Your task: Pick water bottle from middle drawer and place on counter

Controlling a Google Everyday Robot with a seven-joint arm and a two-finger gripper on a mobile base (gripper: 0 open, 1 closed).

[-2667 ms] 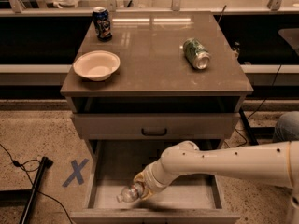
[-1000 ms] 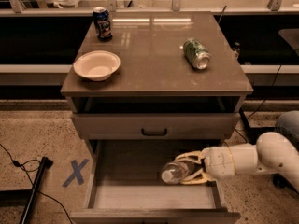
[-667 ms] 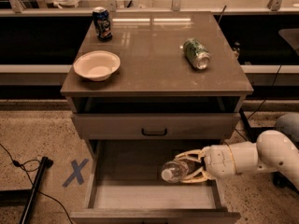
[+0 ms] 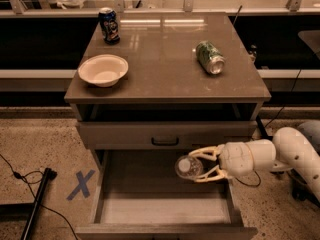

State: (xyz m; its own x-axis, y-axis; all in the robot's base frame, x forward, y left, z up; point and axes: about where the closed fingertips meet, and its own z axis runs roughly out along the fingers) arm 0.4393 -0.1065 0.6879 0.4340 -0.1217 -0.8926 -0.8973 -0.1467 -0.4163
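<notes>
The water bottle (image 4: 188, 167) is a clear plastic bottle with a white cap, and its cap end faces the camera. My gripper (image 4: 201, 164) reaches in from the right and is shut on it, one finger above and one below. It holds the bottle above the right side of the open drawer (image 4: 150, 199), clear of the flat floor. The counter (image 4: 165, 59) is the glossy grey-brown top of the cabinet, above and behind the gripper.
A white bowl (image 4: 103, 70) sits at the counter's front left, a blue can (image 4: 109, 25) stands at the back left, and a green can (image 4: 210, 57) lies on its side at the right. A closed drawer front with a black handle (image 4: 165, 142) is above the open drawer. A blue tape X (image 4: 81, 184) and a black pole (image 4: 37, 204) are on the floor at left.
The gripper has lifted the bottle from the drawer's front left and carried it to the right side. Over the last second it has moved up.
</notes>
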